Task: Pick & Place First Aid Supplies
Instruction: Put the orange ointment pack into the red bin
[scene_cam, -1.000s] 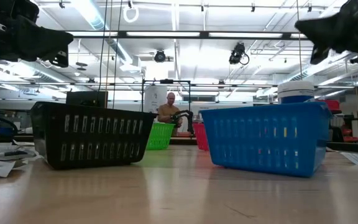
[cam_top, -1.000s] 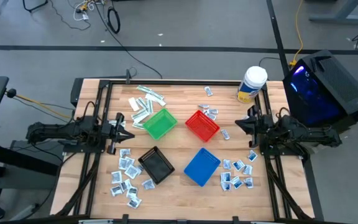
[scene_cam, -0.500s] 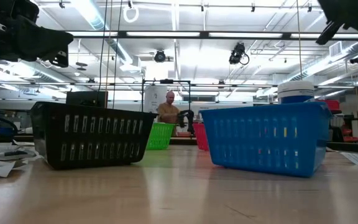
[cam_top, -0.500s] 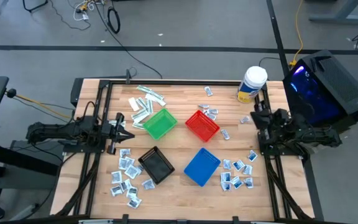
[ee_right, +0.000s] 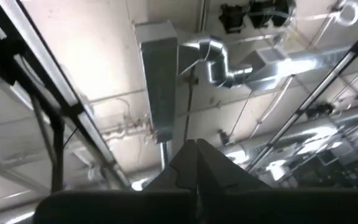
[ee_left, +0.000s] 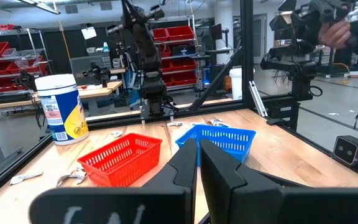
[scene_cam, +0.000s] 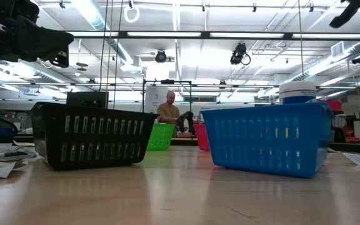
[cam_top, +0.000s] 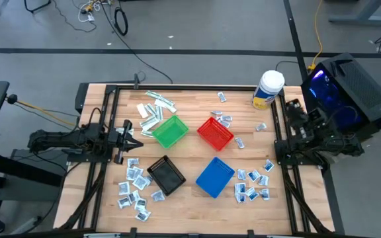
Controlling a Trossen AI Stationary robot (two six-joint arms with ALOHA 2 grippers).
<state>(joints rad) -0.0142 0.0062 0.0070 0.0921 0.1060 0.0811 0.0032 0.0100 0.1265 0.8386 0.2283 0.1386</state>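
The first aid supplies lie loose on the table. White-and-blue sachets are clustered at the near left [cam_top: 134, 188] and the near right [cam_top: 252, 182]. Longer strips [cam_top: 154, 109] lie at the far left, and a few packets [cam_top: 225, 120] lie beside the red basket. My left gripper [cam_top: 138, 140] hovers level over the table's left side, shut and empty [ee_left: 197, 160]. My right gripper [cam_top: 288, 104] is shut and empty at the right edge. It is tipped steeply upward, and its wrist view shows only the ceiling past the fingers [ee_right: 196, 149].
Four baskets stand mid-table: green [cam_top: 170, 131], red [cam_top: 215, 133], black [cam_top: 166, 175] and blue [cam_top: 215, 176]. A white-lidded tub [cam_top: 268, 89] stands at the far right. A person [scene_cam: 169, 107] shows in the room beyond the far edge.
My right gripper has risen and tipped upward from nearly level. It has drawn back toward the table's right edge and stayed shut. In the low view it has climbed almost out of the picture's top.
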